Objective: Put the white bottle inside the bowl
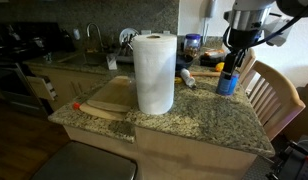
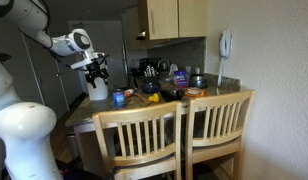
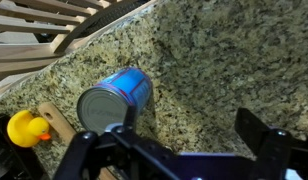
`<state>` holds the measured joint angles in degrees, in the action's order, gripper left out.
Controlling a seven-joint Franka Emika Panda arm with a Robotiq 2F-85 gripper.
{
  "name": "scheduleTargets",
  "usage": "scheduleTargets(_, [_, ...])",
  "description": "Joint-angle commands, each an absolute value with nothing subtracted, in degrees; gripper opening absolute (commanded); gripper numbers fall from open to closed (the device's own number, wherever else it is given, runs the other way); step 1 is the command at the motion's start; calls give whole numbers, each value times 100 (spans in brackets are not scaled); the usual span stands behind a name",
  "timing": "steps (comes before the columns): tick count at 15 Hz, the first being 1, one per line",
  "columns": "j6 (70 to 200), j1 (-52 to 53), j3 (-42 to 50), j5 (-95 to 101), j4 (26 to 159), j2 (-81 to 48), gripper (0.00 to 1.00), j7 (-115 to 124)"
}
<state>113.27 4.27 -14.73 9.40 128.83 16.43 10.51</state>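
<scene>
A small whitish bottle point(image 1: 186, 78) lies on the granite counter point(image 1: 194, 115), just behind the paper towel roll. It is not in the wrist view. The bowl stands among the small things at the back of the counter. My gripper point(image 1: 235, 60) hangs open and empty above the counter, over a blue container point(image 1: 227, 80). In the wrist view the jaws point(image 3: 194, 125) are wide apart over bare granite, with the blue container point(image 3: 112, 98) lying just beside the left finger. The gripper also shows in an exterior view point(image 2: 94, 70).
A big white paper towel roll point(image 1: 154, 72) stands mid-counter beside a wooden cutting board point(image 1: 106, 100). A yellow rubber duck point(image 3: 26, 128) lies near the blue container. Wooden chairs point(image 2: 184, 135) stand at the counter's edge. Several small items crowd the back by the sink.
</scene>
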Motion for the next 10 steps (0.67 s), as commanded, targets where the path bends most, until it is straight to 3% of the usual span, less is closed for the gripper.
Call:
scheduleTargets(1, [10938,677,-1562,815,12479,2194,100,1805])
scheduleTargets(3, [10888,752,-1565,699,12485,2714,100,2303])
scheduleTargets(4, [10796,641,-1862,974,11337,1779,100,2898])
scheduleTargets(7, [10431,414,-2307,1470,10428,1691,100,4094])
scheduleTargets(8, [10804,671,-2012,1237,11180,2132,100,3558])
scheduleTargets(10, [10575,659,-2141,1401,10678,1921,100,4002])
